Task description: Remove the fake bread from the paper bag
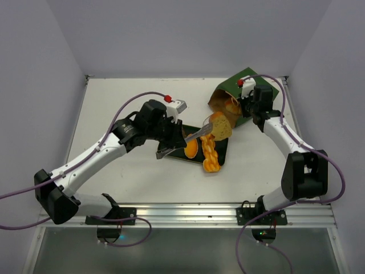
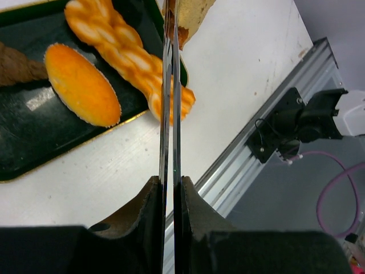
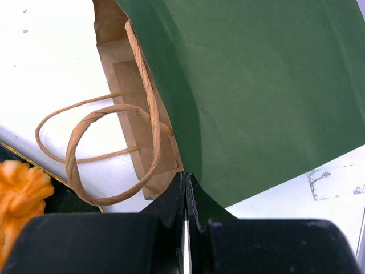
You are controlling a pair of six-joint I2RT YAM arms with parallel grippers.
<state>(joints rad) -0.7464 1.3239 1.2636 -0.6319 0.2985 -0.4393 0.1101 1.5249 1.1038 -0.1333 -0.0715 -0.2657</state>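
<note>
The dark green paper bag (image 1: 254, 84) lies on its side at the back right, its brown mouth facing left. An orange roll (image 1: 230, 105) shows inside the mouth. My right gripper (image 1: 250, 108) is shut on the bag's rim (image 3: 171, 154), next to the string handles (image 3: 85, 142). My left gripper (image 1: 166, 149) is shut on metal tongs (image 2: 170, 103). The tongs pinch a tan slice (image 1: 219, 125) above the black tray (image 1: 223, 149); the slice also shows in the left wrist view (image 2: 193, 14). On the tray lie an orange oval roll (image 2: 82, 85), a braided loaf (image 2: 125, 48) and a dark brown piece (image 2: 14, 65).
The aluminium rail (image 1: 188, 212) runs along the near table edge. White walls close in the back and both sides. Purple cables trail from both arms.
</note>
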